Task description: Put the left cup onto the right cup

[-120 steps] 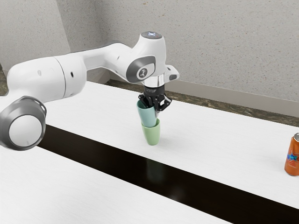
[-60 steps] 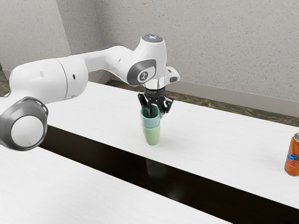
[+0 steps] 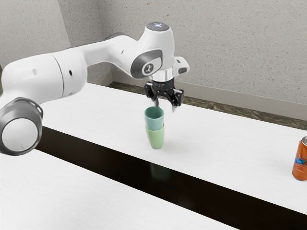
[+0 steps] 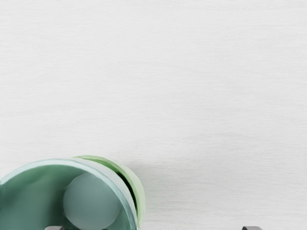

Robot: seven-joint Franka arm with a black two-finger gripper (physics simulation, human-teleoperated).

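Teal cup (image 3: 154, 118) sits upright, nested in the green cup (image 3: 156, 138), just below your gripper (image 3: 164, 103), whose fingers are spread apart and touch nothing, so retreat straight upward.

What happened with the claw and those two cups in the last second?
The black claw lowered the tilted teal tapered cup upright into the light green tapered cup, let go and rose clear above it, open. The green cup and the orange soda can stayed put.
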